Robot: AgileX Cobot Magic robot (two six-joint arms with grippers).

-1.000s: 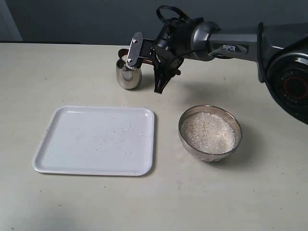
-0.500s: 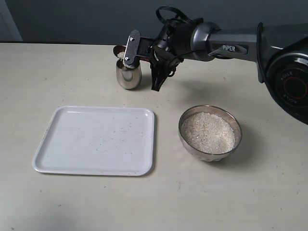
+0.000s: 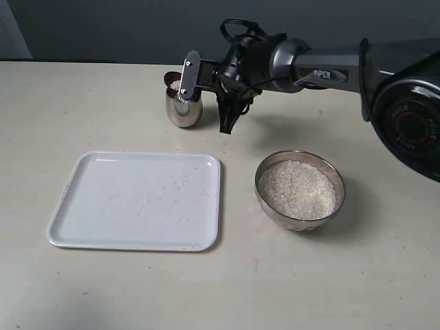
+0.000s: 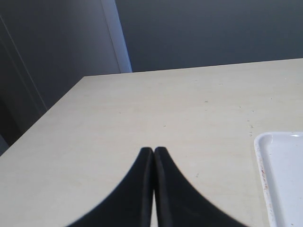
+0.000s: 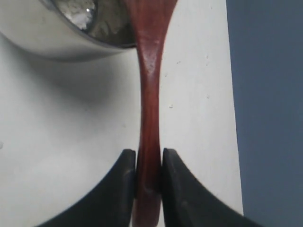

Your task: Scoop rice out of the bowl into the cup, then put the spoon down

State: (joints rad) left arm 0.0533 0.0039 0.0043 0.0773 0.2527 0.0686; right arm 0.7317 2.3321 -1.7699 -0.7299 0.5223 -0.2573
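Observation:
The small steel cup (image 3: 183,110) stands at the back of the table, left of the middle. My right gripper (image 3: 206,81) hovers beside it, shut on the handle of the dark reddish wooden spoon (image 5: 149,99). The spoon's head (image 3: 170,77) is over the cup's far rim. In the right wrist view the handle runs from my jaws up to the cup (image 5: 57,33). The wide steel bowl (image 3: 297,221), on the right, holds a mound of white rice (image 3: 297,187). My left gripper (image 4: 153,150) is shut with nothing in it, above bare table.
A white rectangular tray (image 3: 137,199) lies front left, with a few stray grains on it; its corner (image 4: 284,175) shows in the left wrist view. The table's far edge meets a dark wall just behind the cup.
The right wrist has rolled a little and shifted slightly back over the cup, carrying the spoon. The bowl, tray and cup have stayed in place.

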